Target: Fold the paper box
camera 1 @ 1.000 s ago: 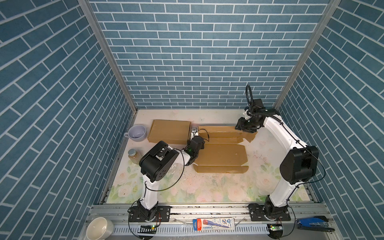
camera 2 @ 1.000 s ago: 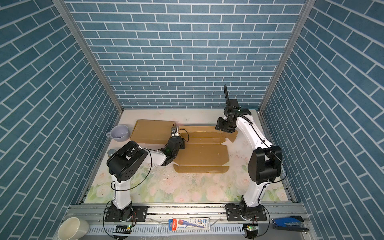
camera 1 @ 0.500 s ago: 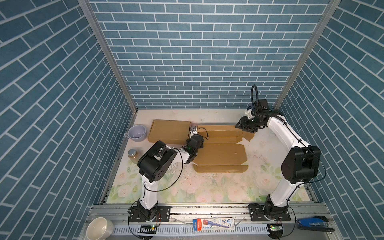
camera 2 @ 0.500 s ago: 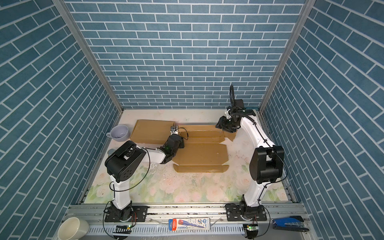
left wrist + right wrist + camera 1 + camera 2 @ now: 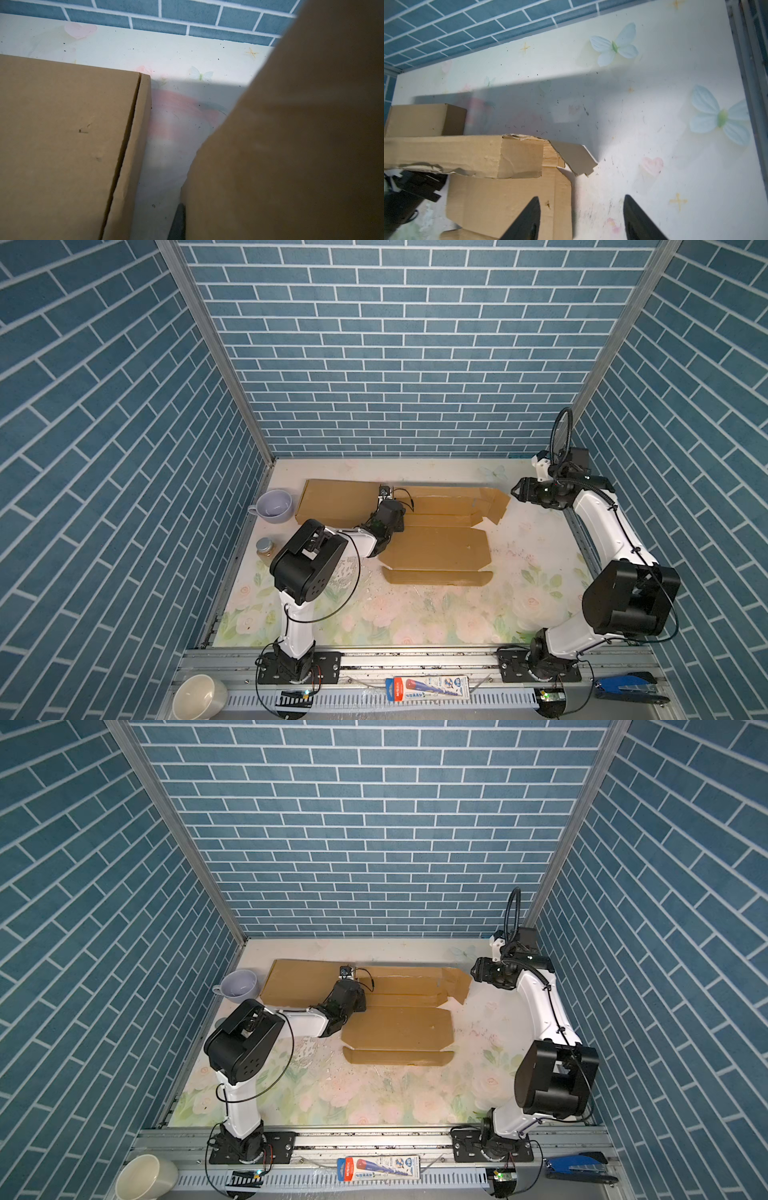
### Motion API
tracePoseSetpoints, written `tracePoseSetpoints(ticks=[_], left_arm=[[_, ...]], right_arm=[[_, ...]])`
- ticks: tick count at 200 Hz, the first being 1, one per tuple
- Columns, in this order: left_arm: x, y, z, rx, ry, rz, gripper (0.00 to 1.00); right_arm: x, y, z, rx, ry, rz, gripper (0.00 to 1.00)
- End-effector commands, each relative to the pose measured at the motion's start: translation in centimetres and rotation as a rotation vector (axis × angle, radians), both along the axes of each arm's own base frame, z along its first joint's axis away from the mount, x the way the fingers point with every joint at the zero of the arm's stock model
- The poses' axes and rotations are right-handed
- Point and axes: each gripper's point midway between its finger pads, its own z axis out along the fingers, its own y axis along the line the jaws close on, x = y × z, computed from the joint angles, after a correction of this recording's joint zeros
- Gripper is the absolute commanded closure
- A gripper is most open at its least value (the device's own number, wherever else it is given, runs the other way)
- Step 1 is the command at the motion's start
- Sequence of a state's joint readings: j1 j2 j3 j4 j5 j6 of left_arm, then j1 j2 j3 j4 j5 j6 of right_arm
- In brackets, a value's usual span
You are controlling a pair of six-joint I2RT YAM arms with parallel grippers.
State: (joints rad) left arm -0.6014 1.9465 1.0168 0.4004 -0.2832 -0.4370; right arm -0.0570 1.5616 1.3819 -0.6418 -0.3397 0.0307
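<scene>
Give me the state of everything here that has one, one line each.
paper box, unfolded, lying mostly flat, not yet formed
second cardboard box, assembled, lid shut
lavender cup, upright, looks empty
small jar, upright, lid on
left gripper, shut at the paper box's left edge
right gripper, open, holding nothing

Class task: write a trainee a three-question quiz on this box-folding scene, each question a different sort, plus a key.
1. True or false: the right claw is gripping the unfolded box.
2. In both top views, the lilac cup stands: A) left of the closed box; B) inside it; C) on the front rail.
3. Fill in: the blue stapler lies beside the ___ arm's base.
Key: 1 false; 2 A; 3 right.
</scene>
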Motion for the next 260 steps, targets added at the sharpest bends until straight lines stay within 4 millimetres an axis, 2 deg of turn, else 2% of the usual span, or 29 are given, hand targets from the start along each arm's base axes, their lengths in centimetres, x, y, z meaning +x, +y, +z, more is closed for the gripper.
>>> tracePoseSetpoints(ticks=[1,51,98,118,140,213,260], left_arm=[[-0.3,0.0,-0.7,0.029,0.04,-0.019,1.0],[-0.1,0.1,-0.8,0.033,0.048,-0.019,1.0],[0.4,-0.3,-0.7,0.015,0.067,-0.027,1.0],[0.5,-0.3,-0.5,0.018,0.074,-0.029,1.0],[0.5,0.0,-0.4,0.029,0.069,-0.02,1.0],[0.5,0.6,-0.1,0.05,0.031,-0.009,1.0],[0.4,0.9,-0.3,0.051,0.023,0.0,1.0]], right_arm=[[1.6,0.7,-0.7,-0.114,-0.142,0.156,0.39],[2.9,2.4,-3.8,-0.137,-0.107,0.272,0.49],[3.0,4.0,-5.8,-0.181,-0.129,0.361,0.74],[2.7,4.3,-5.8,-0.19,-0.146,0.373,0.9],[2.0,4.4,-5.1,-0.185,-0.138,0.367,1.0],[-1.4,6.7,-2.0,-0.092,-0.058,0.355,1.0],[-3.1,7.5,-0.3,-0.038,-0.016,0.325,1.0]])
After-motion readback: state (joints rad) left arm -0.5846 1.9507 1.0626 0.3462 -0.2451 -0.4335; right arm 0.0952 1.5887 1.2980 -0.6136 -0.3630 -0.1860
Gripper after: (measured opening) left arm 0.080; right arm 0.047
